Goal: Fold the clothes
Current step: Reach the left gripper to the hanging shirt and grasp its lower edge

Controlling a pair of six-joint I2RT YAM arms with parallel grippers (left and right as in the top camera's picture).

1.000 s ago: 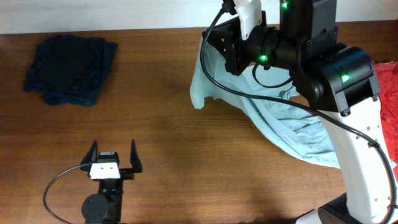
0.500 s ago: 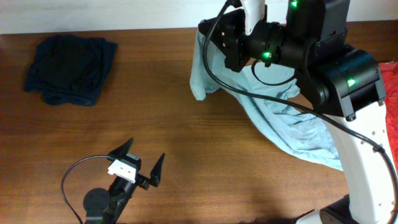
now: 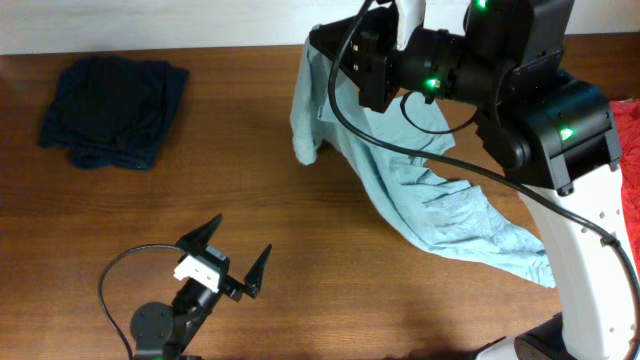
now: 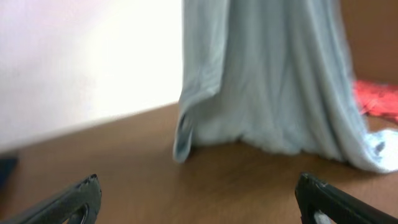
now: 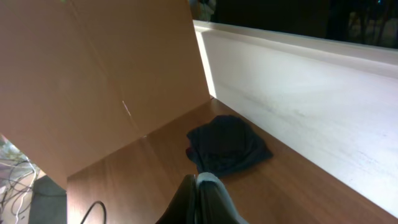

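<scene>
Wooden table (image 3: 250,190) below, right claw (image 5: 196,194) clamps the hanging T-shirt (image 3: 440,210) while left claw (image 3: 243,235) gapes wide, empty.

The right wrist view shows the right pincer (image 5: 196,199) only at the bottom edge, which cuts it off, with pale cloth pinched there. From overhead the right arm (image 3: 540,110) hides that grip and the top of the T-shirt (image 3: 430,200). The frame's right edge cuts the red shirt (image 3: 632,140). The left wrist view is blurred, and its upper edge cuts off the T-shirt's hanging top.
</scene>
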